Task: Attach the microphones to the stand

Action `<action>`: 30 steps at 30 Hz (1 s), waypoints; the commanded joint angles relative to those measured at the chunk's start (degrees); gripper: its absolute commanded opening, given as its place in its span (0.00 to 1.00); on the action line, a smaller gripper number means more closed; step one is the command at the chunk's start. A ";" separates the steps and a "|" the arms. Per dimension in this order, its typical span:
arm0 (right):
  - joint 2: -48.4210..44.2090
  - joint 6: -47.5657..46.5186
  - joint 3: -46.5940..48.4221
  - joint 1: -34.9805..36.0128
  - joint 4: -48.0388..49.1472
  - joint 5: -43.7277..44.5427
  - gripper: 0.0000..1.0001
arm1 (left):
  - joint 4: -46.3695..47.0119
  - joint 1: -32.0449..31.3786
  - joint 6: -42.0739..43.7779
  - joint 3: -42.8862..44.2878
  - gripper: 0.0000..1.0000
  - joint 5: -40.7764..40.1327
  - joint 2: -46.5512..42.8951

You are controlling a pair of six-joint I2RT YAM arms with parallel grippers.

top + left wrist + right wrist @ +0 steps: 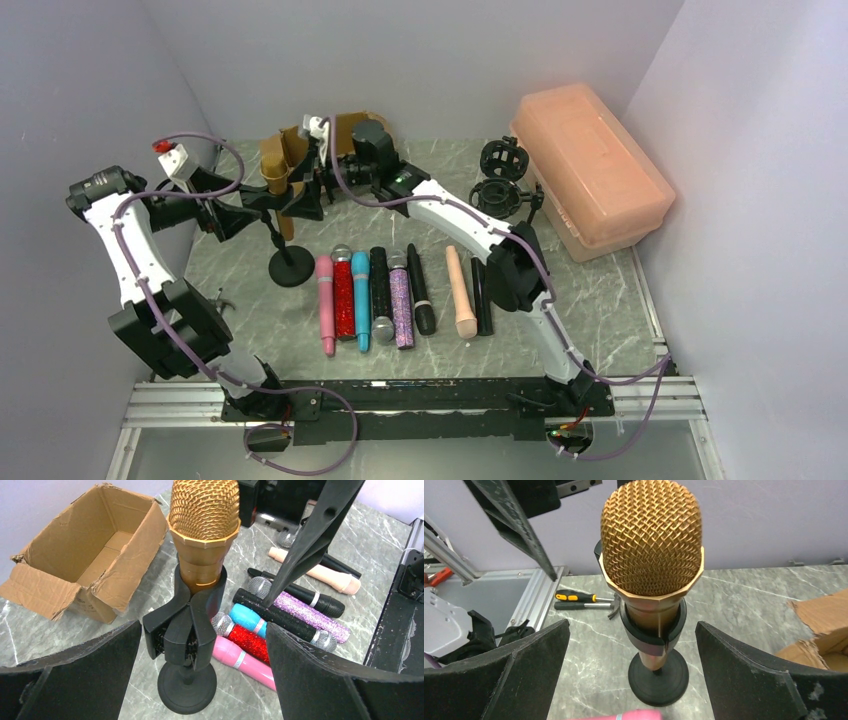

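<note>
- Sitting far right on the table [610,310], a peach lidded bin [592,170] is well apart.
- Behind the stand [186,680] lies a torn cardboard box [85,555].
- Either side of the stand, the left gripper [202,627] and right gripper [632,625] keep fingers [75,675] spread wide, gripping nothing.
- Upright in the stand's clip sits the gold microphone [651,545].
- Beside the base, the other microphones [378,285] lie in a row.
- Beyond it lies a screwdriver [574,597].

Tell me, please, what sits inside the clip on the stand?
A gold microphone stands upright in the clip, mesh head up. The clip covers part of its handle.
</note>
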 commanded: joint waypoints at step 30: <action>0.26 -3.74 2.89 3.70 4.79 29.25 0.00 | 37.49 3.54 -62.84 -6.88 0.99 -18.94 -10.81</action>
